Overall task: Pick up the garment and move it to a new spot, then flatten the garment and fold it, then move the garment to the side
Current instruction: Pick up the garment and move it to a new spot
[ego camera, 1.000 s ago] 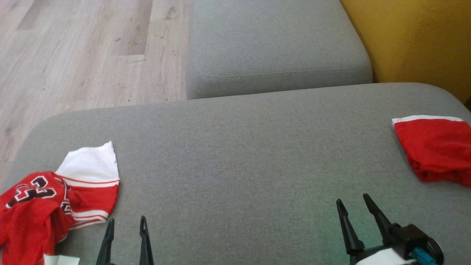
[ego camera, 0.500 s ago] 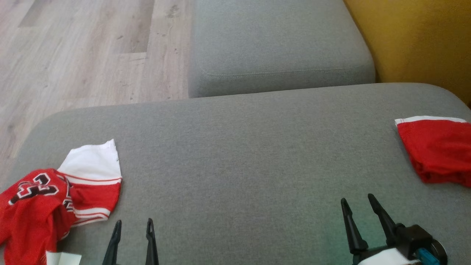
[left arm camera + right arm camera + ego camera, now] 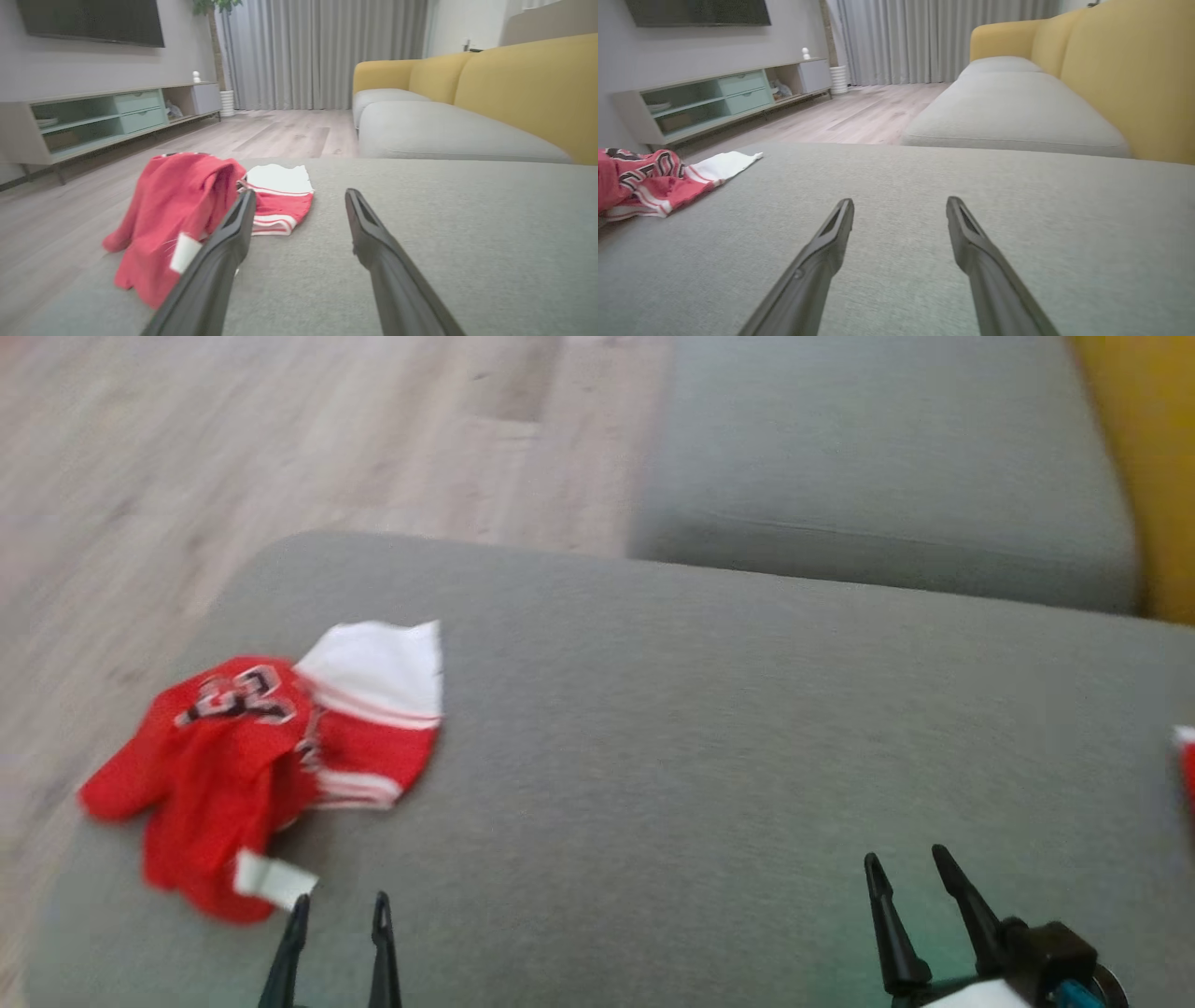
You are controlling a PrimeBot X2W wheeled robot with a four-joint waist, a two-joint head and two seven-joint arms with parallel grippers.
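Head view looks down on a broad grey sofa seat [image 3: 709,728] that takes up most of the scene, with a second grey cushion [image 3: 887,467] beyond it, a yellow backrest [image 3: 1167,476] at the far right and pale wooden floor [image 3: 280,439] off to the left. From where the left wrist looks, the room stretches back to long grey curtains [image 3: 327,51] and a low media unit [image 3: 93,116] along the wall. The garment [image 3: 233,756], a red jersey with white striped trim and dark numbers, lies crumpled near the seat's left edge, one red part hanging toward the floor and a white panel spread flat on the cushion. A sliver of another red cloth [image 3: 1186,775] shows at the right edge, well apart from it. Both arms reach forward low over the seat, fingers pointing away from the body. The left gripper [image 3: 340,900] hovers just beside the jersey's near end, its fingers spread wide and holding nothing; I cannot tell whether the left finger brushes the fabric. The right gripper [image 3: 905,855] hangs over bare cushion, tilted slightly leftward, fingers likewise spread and empty. A small white tag [image 3: 271,880] sticks out of the jersey, right by the left fingertip.
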